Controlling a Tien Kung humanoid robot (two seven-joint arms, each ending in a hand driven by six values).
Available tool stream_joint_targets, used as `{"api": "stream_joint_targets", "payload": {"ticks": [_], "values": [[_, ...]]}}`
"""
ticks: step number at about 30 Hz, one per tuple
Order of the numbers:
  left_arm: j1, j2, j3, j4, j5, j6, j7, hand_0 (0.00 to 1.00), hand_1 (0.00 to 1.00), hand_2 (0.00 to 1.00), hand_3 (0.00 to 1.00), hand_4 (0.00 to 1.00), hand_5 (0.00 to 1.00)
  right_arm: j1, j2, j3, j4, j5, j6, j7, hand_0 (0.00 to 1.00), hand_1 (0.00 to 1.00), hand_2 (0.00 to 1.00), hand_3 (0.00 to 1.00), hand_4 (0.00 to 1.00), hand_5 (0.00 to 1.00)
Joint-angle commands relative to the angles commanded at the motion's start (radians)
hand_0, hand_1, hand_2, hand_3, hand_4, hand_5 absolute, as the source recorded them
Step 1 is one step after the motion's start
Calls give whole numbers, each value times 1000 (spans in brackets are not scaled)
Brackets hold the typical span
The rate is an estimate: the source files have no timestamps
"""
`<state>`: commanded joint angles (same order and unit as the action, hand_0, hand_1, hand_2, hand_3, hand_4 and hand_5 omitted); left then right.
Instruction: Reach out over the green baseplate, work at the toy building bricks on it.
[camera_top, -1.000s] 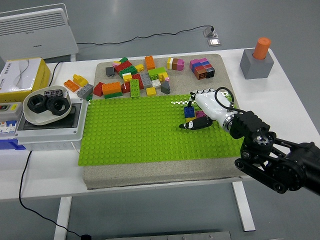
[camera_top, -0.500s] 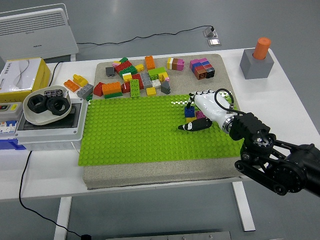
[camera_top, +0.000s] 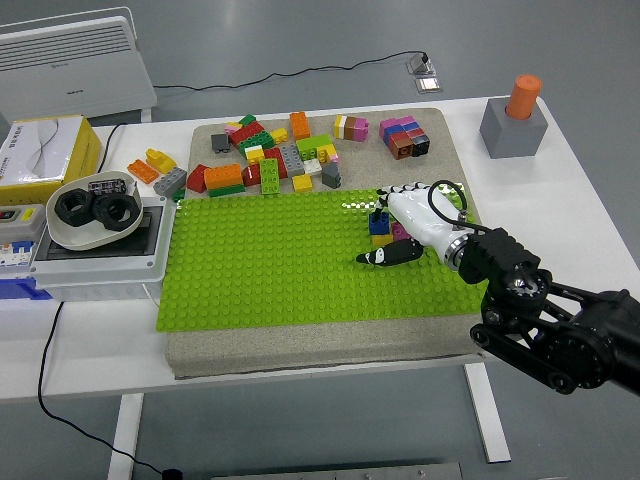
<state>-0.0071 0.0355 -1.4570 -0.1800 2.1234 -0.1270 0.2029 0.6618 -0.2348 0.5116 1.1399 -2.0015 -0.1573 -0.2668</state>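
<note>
The green baseplate (camera_top: 280, 260) lies on a beige mat in the middle of the table. A small stack with a blue brick (camera_top: 379, 224) on top, a yellow one under it and a pink one beside it stands on the plate's right part. My right hand (camera_top: 400, 225), white with black fingertips, reaches in from the lower right and curls around this stack; its thumb (camera_top: 385, 256) lies flat on the plate in front of it. The left arm is not in view.
Several loose bricks (camera_top: 270, 155) lie on the mat behind the plate, with stacked bricks (camera_top: 405, 135) at the back right. A grey block with an orange cylinder (camera_top: 514, 118) stands far right. A white bowl with black rings (camera_top: 92, 210) sits on a grey box at left.
My right hand has shifted very slightly forward and left around the stack. The bricks have not moved.
</note>
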Motion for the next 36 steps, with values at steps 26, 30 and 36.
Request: {"api": "stream_joint_targets", "payload": {"ticks": [26,30,36], "values": [[3,-2,-4,0,3,1,1,748,621,566,572,387,170,-13,-14,0,6,-4,-3,4,922,873,901,625,962,620],[4,-3,-4,0,4,1,1,748,621,566,572,387,170,-14,-16,1,6,-5,-3,4,922,873,901,625,962,620],[5,-5,-5,0,3,1,2,748,620,566,573,387,168,-16,-20,-1,7,-5,-3,4,923,872,900,625,962,621]]}}
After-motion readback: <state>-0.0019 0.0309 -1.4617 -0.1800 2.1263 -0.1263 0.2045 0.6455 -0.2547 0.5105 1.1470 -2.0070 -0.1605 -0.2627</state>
